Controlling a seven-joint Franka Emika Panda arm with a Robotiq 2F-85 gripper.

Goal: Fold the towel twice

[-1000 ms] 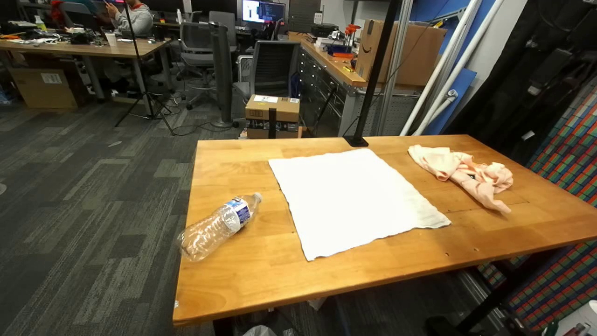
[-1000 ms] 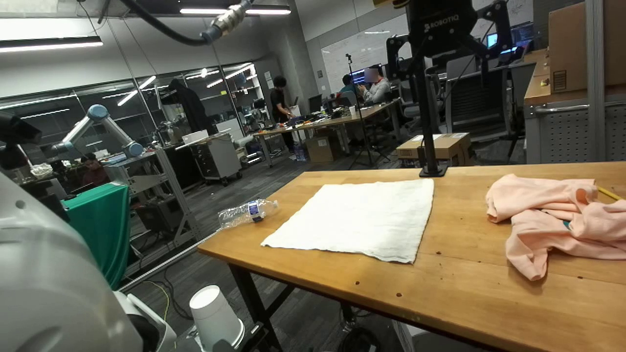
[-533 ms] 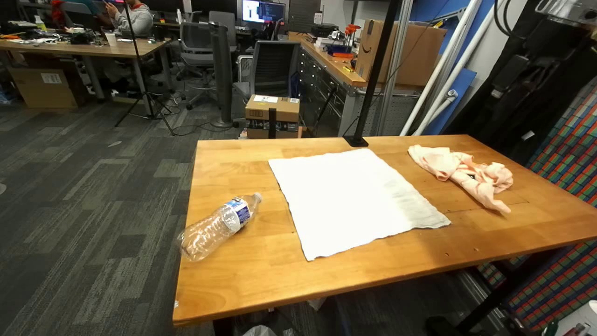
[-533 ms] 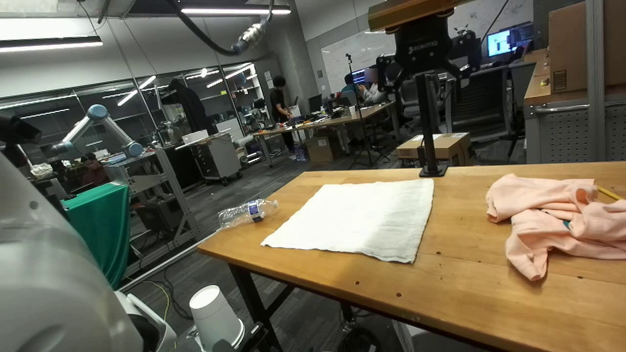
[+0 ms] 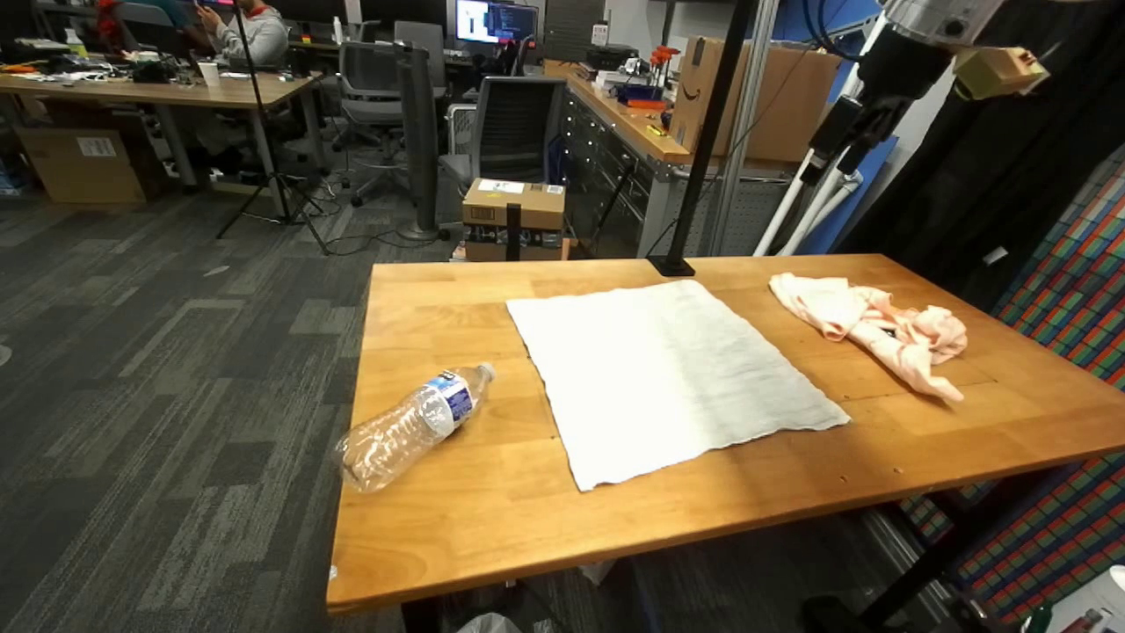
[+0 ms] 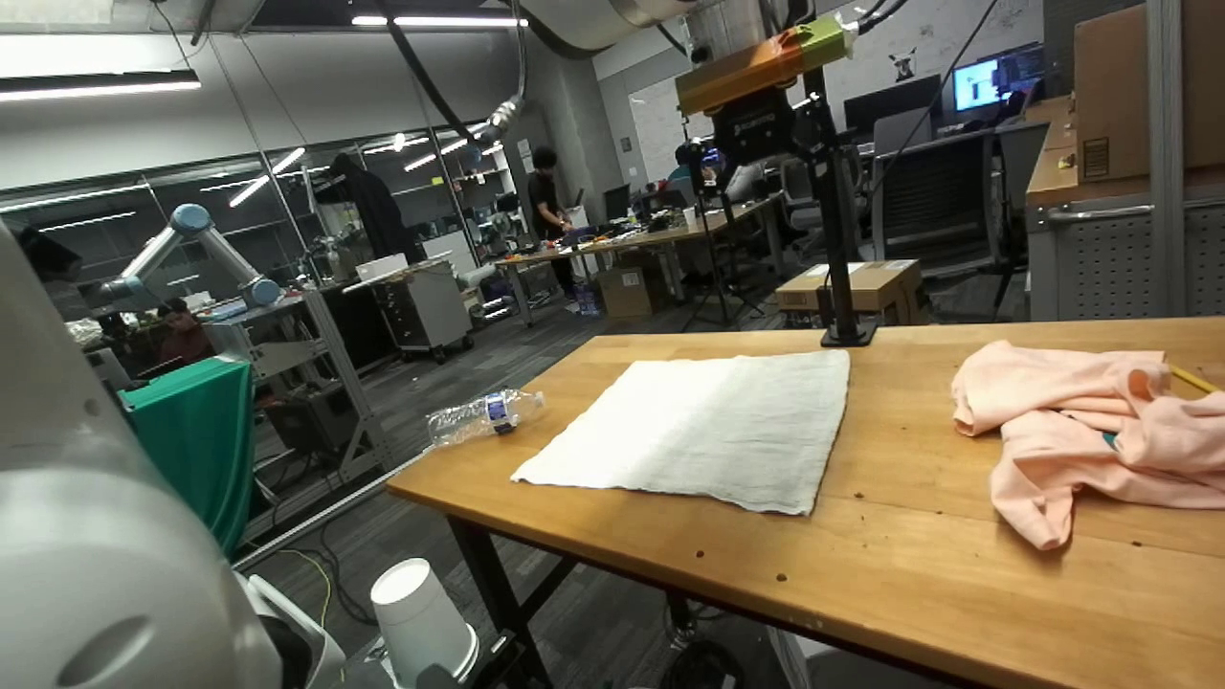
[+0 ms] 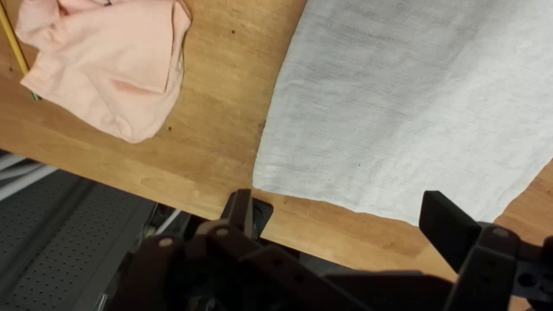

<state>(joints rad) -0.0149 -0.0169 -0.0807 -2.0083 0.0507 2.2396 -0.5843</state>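
Plainly, the white towel (image 5: pixel 650 378) is spread out flat on the wooden table (image 5: pixel 457 536), and it is seen unfolded, with its side nearer the peach cloth (image 6: pixel 1091 431) shaded grey. The gripper (image 7: pixel 337 201) is held up in the air, well apart from the towel, and its fingers are parted wide, as is shown in the wrist view. In both exterior views the towel is placed between the clear bottle (image 5: pixel 400 435) and the crumpled peach cloth. The bottle is laid on its side, wrapped by a blue and white label (image 5: pixel 450 398), and its capped end is turned toward the towel. Just beside one corner of the towel, the foot of a black post (image 5: pixel 704 149) is set near the table's edge. In the wrist view, a yellow stick (image 7: pixel 14 41) is partly covered by a corner of the peach cloth.
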